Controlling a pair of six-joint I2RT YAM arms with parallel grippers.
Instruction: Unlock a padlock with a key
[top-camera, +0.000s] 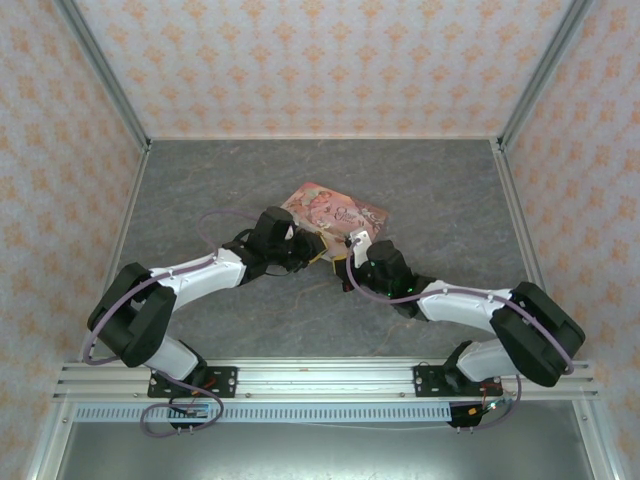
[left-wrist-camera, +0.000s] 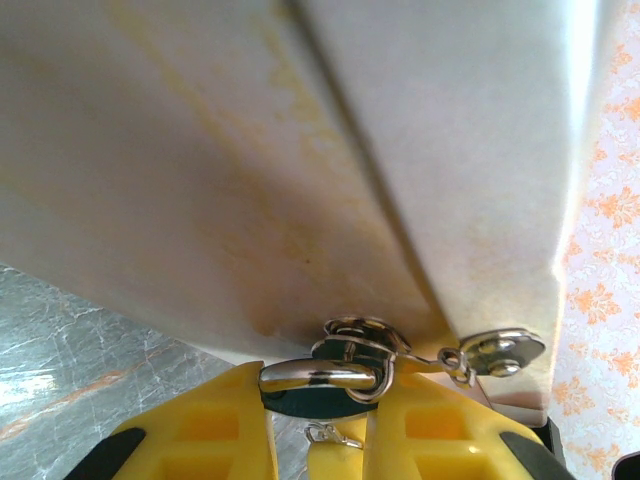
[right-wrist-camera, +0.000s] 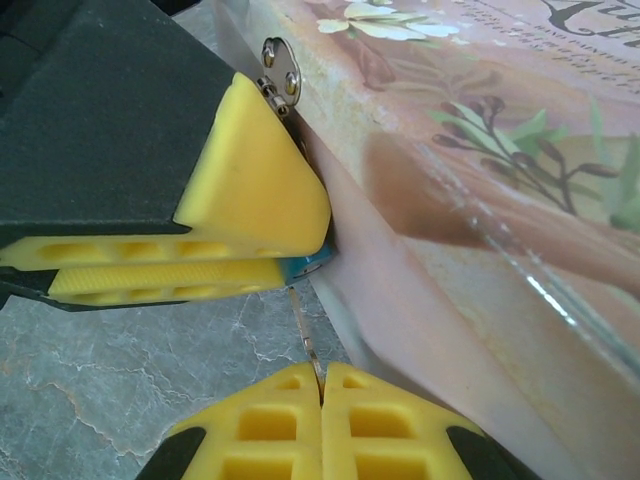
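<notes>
The tiny teal padlock (left-wrist-camera: 318, 402) hangs by its silver shackle (left-wrist-camera: 315, 376) through the metal latch (left-wrist-camera: 362, 338) of the pink illustrated box (top-camera: 336, 213). My left gripper (left-wrist-camera: 318, 395) is shut on the padlock body, one yellow finger on each side. In the right wrist view only a teal corner of the padlock (right-wrist-camera: 310, 264) shows below the left gripper's fingers (right-wrist-camera: 200, 250). My right gripper (right-wrist-camera: 322, 385) is shut on a thin metal key (right-wrist-camera: 308, 335), whose blade points up to the padlock's underside. Both grippers meet at the box's near edge (top-camera: 325, 250).
The box's pale side wall (left-wrist-camera: 250, 160) looms close over the left gripper. A small metal plate (left-wrist-camera: 500, 352) sits on the box edge. Grey marbled table (top-camera: 440, 190) surrounds the box, inside patterned walls (top-camera: 320, 60).
</notes>
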